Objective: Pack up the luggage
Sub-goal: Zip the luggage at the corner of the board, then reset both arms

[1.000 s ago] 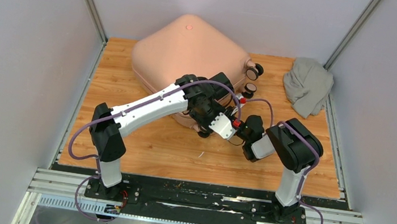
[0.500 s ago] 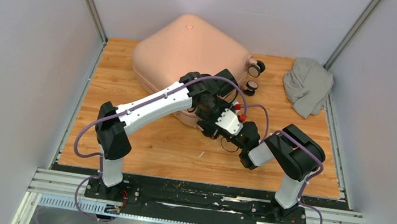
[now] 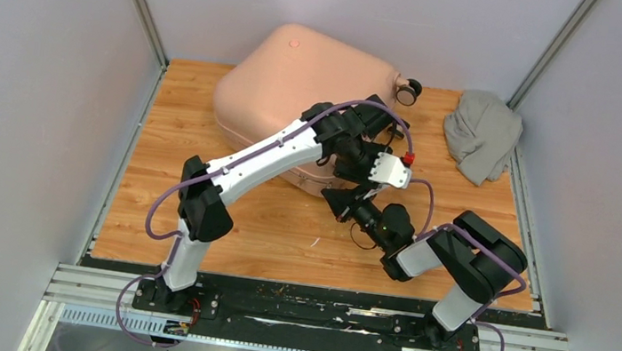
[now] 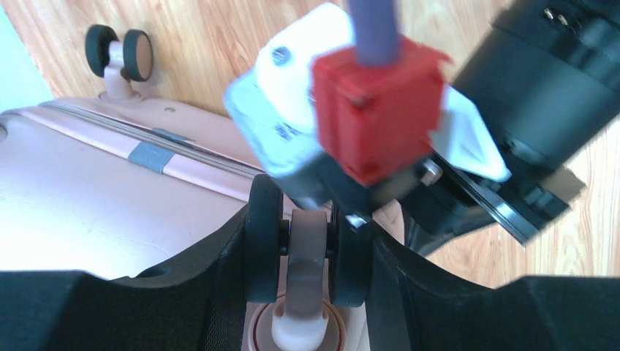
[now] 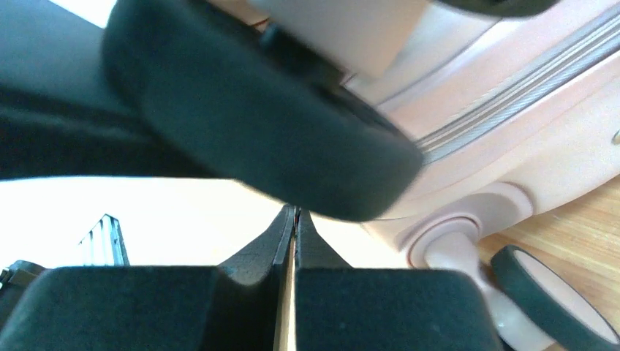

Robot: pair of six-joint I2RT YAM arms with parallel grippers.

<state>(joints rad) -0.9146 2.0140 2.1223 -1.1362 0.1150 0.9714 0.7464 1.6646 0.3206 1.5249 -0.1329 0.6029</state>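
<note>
- The pale pink hard-shell suitcase (image 3: 293,75) lies closed in the upper middle of the overhead view. Over the last second its wheeled end has swung toward the top of the frame. Two casters showed on its right side before; now the lower one is partly hidden behind the left gripper.
- The left gripper (image 4: 308,228) has done the turning. It stands at a medium spread, clamped on a black twin caster wheel (image 4: 307,252) at the case's near corner, one finger on each side of it.
- The right gripper (image 5: 292,213) is pressed fully together and holds nothing. It has slid in low by the case's near edge, under the left arm.
- For packing, this looks like repositioning only: the zip seam is still shut and nothing has gone inside.
- The crumpled grey cloth (image 3: 481,134) sits on the wooden tabletop (image 3: 169,212) at the upper right, well apart from the case.
- The two wrists crowd each other at that corner, and the back wall is close behind the case, so further swing looks tight.
</note>
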